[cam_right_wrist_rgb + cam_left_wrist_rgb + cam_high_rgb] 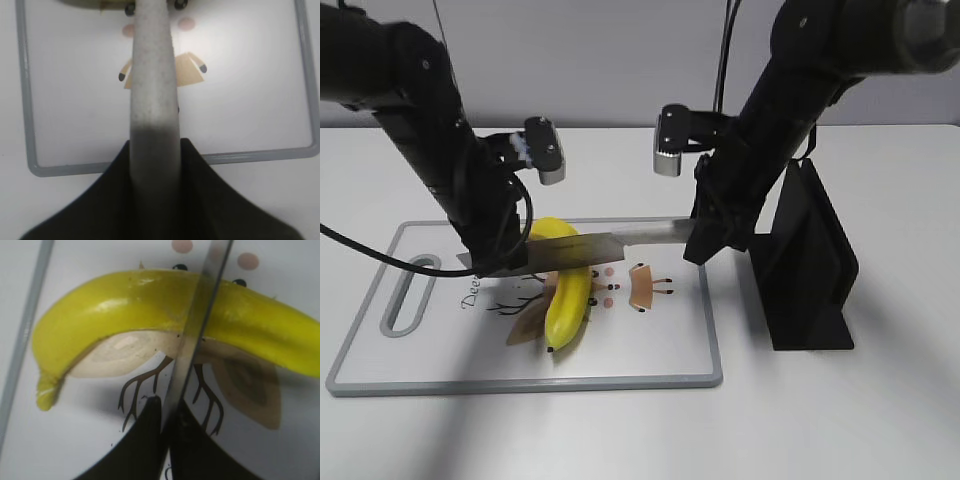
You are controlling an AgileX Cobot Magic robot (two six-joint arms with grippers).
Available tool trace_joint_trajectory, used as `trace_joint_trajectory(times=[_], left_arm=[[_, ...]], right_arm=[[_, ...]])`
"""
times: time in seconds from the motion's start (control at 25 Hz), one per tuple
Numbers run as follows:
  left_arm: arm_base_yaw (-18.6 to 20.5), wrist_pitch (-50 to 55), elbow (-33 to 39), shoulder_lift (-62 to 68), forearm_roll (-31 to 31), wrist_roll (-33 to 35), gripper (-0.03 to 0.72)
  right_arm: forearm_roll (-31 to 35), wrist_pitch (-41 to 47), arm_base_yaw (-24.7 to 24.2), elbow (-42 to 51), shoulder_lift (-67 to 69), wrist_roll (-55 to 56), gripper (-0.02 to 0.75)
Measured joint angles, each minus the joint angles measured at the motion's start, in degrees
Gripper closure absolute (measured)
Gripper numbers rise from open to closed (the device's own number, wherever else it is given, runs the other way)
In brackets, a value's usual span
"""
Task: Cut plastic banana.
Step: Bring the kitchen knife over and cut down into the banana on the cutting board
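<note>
The plastic banana point(570, 295) is glossy yellow and lies on the white cutting board point(660, 350), running front to back. A steel knife point(620, 240) lies crosswise over its middle. My right gripper point(705, 240) is shut on the knife's handle end at the banana's right. My left gripper point(495, 262) is shut on the blade's tip end at its left. In the left wrist view the blade point(200, 315) crosses the banana point(125, 305) and ends between the shut jaws point(167, 412). In the right wrist view the jaws point(154, 150) clamp the grey knife point(152, 75). I cannot tell how deep the blade sits.
A black knife stand point(810, 260) stands on the table just right of the board. The board has a grey rim point(27, 100), a handle slot point(408, 295) at its left end, and printed pictures, including a brown leaf shape point(525, 325).
</note>
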Motion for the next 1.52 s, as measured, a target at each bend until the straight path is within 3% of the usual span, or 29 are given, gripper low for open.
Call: trace_joint_trajectory(times=[0.92, 1.52], left_arm=[[-0.12, 2.01, -1.72, 1.31, -0.14, -3.43, 0.661], [-0.57, 6.44, -0.95, -18.96, 1.52, -4.01, 0.670]], right_arm=[[-4.24, -1.00, 0.30, 0.11, 0.29, 3.75, 0.552], [-2.18, 1.65, 0.66, 0.43, -15.62, 3.75, 0.551]])
